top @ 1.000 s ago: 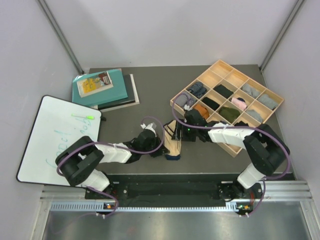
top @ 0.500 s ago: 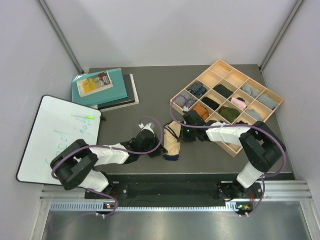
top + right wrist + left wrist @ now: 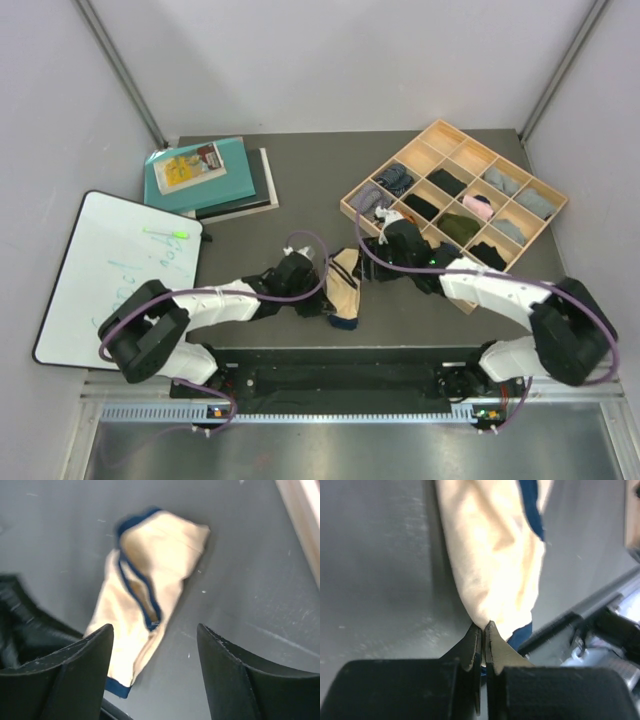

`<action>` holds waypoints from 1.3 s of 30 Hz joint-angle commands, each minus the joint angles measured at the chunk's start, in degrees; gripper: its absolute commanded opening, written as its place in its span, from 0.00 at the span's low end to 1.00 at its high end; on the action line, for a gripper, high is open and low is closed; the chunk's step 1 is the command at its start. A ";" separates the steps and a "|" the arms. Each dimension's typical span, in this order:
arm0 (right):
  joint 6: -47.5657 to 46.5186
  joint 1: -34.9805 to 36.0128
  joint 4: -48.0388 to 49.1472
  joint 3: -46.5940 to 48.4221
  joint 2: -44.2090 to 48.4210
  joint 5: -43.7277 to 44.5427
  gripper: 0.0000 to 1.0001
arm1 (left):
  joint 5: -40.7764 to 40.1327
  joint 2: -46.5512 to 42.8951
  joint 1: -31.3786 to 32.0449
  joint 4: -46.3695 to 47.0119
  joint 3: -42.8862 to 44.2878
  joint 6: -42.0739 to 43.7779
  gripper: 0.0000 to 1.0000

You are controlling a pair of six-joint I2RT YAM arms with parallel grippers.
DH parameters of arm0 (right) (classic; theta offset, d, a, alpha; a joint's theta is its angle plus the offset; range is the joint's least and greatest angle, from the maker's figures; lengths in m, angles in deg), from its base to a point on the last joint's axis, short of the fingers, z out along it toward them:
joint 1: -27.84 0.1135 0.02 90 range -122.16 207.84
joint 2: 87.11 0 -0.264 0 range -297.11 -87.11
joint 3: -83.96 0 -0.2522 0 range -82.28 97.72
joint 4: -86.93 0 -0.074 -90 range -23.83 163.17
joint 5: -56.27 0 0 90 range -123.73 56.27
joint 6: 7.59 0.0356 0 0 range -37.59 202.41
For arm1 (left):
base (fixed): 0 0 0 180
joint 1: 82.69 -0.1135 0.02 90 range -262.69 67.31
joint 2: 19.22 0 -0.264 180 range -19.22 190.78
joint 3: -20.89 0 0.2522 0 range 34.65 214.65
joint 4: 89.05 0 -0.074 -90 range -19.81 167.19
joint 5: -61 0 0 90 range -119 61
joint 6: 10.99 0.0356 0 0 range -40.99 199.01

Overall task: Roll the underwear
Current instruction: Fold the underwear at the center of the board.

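Observation:
The underwear (image 3: 345,284) is a beige pair with navy edging, lying folded into a narrow strip near the table's front edge. My left gripper (image 3: 321,301) is shut on the strip's near left edge; in the left wrist view the cloth (image 3: 495,555) runs away from the closed fingertips (image 3: 484,626). My right gripper (image 3: 378,243) hangs open just right of the strip's far end, touching nothing. In the right wrist view the underwear (image 3: 150,595) lies below and ahead of the spread gripper (image 3: 155,630).
A wooden divider tray (image 3: 437,128) with several rolled socks and cloths stands at the back right, close behind the right arm. Stacked books (image 3: 205,175) lie at the back left. A whiteboard (image 3: 115,270) overhangs the left side.
The right gripper shut briefly at the cloth's far end, then opened and rose. The underwear shifted slightly. The left gripper stayed shut on it.

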 commanded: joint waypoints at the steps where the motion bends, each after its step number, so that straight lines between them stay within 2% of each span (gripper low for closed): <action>1: -10.21 6.43 7.81 -6.97 12.25 1.13 0.68 | 10.39 1.16 -3.29 -9.26 4.87 2.86 0.00; 3: -13.20 10.23 10.62 -9.00 15.85 4.19 0.69 | 15.74 2.99 -5.83 -9.97 5.48 3.30 0.00; 4: -14.08 14.77 12.63 -10.58 16.57 5.17 0.69 | 17.08 3.70 -6.46 -11.54 6.27 4.00 0.00; 7: -16.81 21.99 15.89 -12.70 17.28 9.22 0.69 | 22.61 6.17 -8.39 -12.17 6.98 3.83 0.00; 10: -18.30 26.58 18.00 -14.02 16.05 13.17 0.70 | 25.60 8.10 -9.80 -12.69 7.24 3.91 0.00; 14: -20.15 31.41 20.38 -14.11 12.80 14.23 0.74 | 28.78 9.68 -12.08 -13.92 7.16 4.44 0.00; 21: -22.61 35.81 20.47 -10.25 5.33 17.83 0.76 | 33.43 12.41 -15.69 -14.54 6.98 4.44 0.00; 27: -23.14 38.19 22.31 -9.54 2.52 19.15 0.76 | 36.16 14.60 -17.36 -14.63 7.16 3.65 0.00; 39: -23.32 39.51 21.27 -6.99 -4.87 20.74 0.73 | 37.57 16.28 -18.24 -14.98 8.04 3.39 0.00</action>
